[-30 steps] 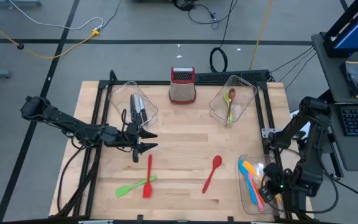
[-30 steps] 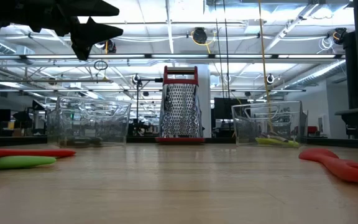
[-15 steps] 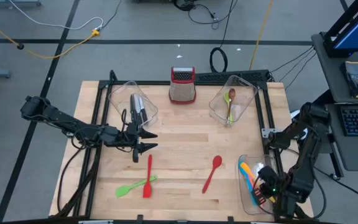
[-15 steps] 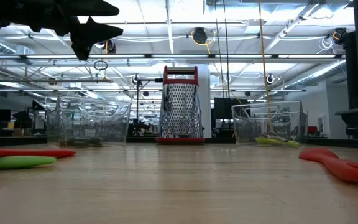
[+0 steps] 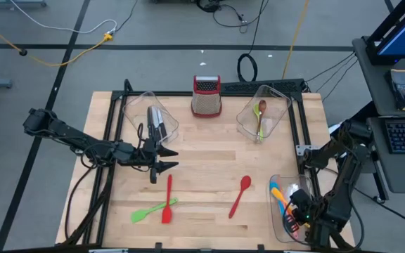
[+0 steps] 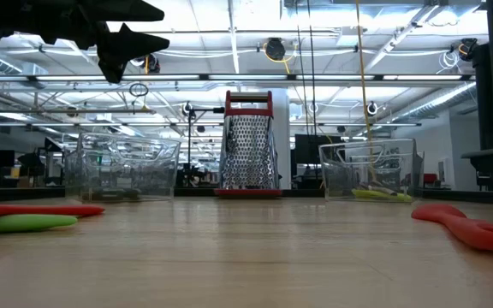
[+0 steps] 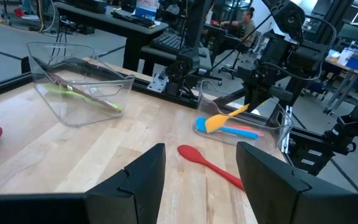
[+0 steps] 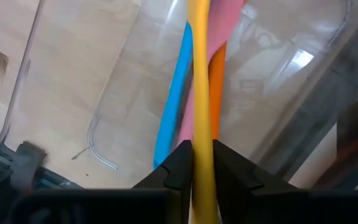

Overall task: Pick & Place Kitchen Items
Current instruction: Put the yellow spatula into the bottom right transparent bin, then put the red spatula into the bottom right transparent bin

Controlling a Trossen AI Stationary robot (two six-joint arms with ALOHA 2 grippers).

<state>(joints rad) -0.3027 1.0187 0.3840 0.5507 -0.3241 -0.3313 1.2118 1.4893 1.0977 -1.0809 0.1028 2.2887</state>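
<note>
Over the near-right bin (image 5: 278, 211), right gripper (image 8: 201, 163) pinched on yellow spatula (image 8: 199, 93), above blue (image 8: 174, 93), pink (image 8: 219, 18), orange (image 8: 217, 93) spatulas; left gripper (image 5: 162, 159) spread, near knives bin (image 5: 136, 112); red spoon (image 5: 240, 195), red spatula (image 5: 167, 199), green spatula (image 5: 152, 210) on table (image 5: 202, 151).

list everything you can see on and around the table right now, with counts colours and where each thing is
box grater: 1, metal with red top, back centre of the table
clear bins: 3, back left, back right, front right
knives: a few, black handles, in the back-left bin
spoons: 2, green and brown, in the back-right bin
red spoon: 1, loose, front centre
red utensil: 1, crossing the green spatula, front left
yellow spatula: 1, between the right gripper's fingers, over the front-right bin
blue, pink, orange spatulas: 1 each, in that bin
left gripper: open, above the table beside the knife bin
right gripper: shut on the yellow spatula
</note>
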